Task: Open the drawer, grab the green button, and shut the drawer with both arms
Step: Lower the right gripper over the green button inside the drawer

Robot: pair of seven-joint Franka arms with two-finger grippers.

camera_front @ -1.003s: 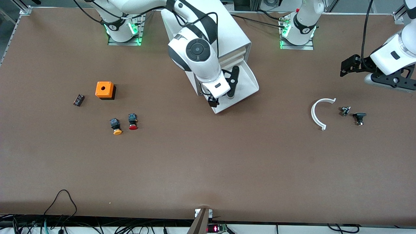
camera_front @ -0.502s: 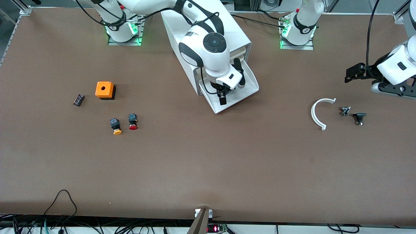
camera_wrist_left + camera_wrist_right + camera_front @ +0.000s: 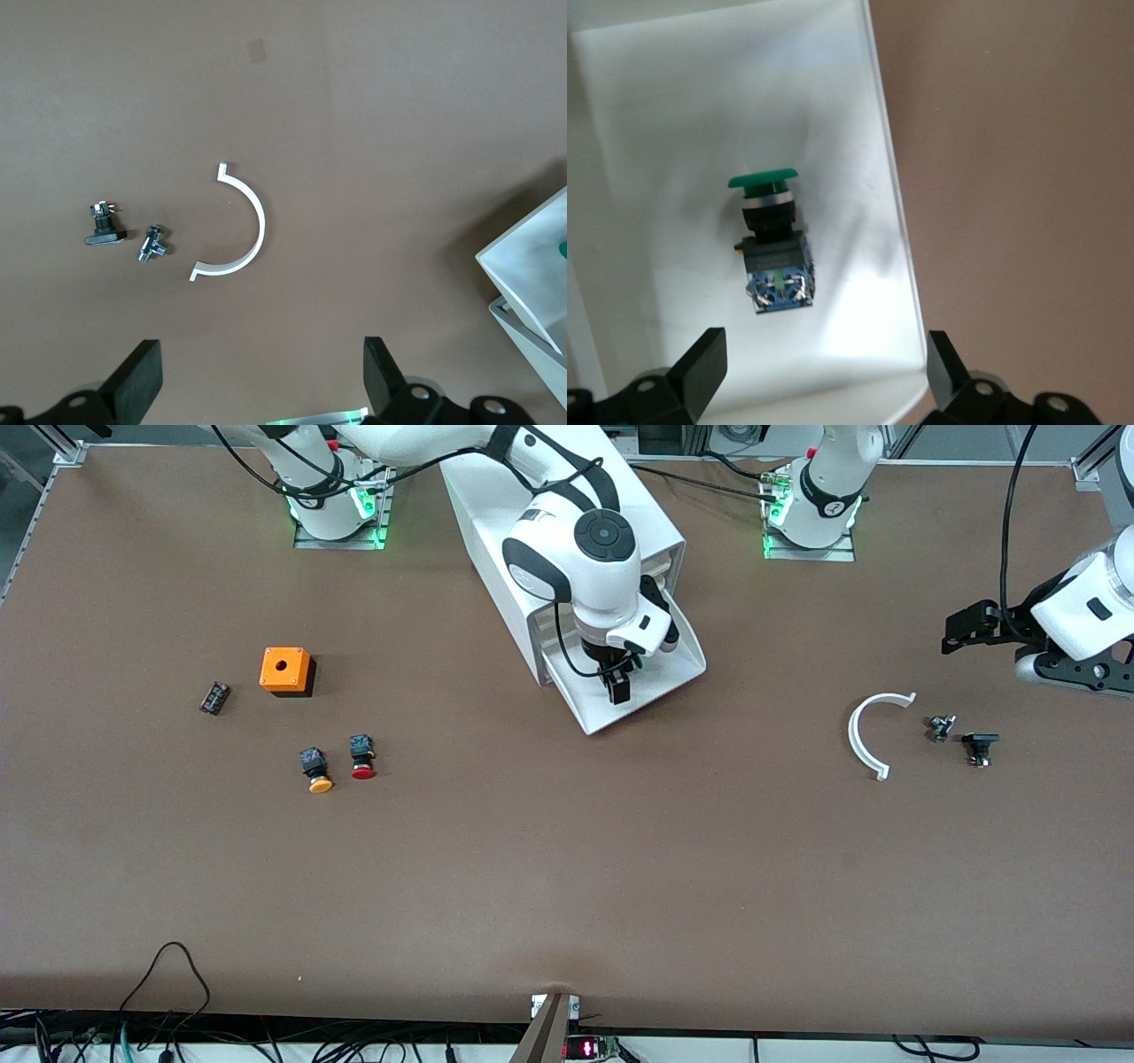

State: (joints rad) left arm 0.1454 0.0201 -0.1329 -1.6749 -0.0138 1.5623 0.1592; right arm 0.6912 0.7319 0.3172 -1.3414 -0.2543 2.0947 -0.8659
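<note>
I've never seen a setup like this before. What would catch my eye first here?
Most striking is the right arm's end effector, fingers open, hanging over the pulled-out drawer at the bottom of the white cabinet. Inside lies the green-capped button on its side. The left arm's end effector waits open toward its own end of the table, above a white curved piece.
</note>
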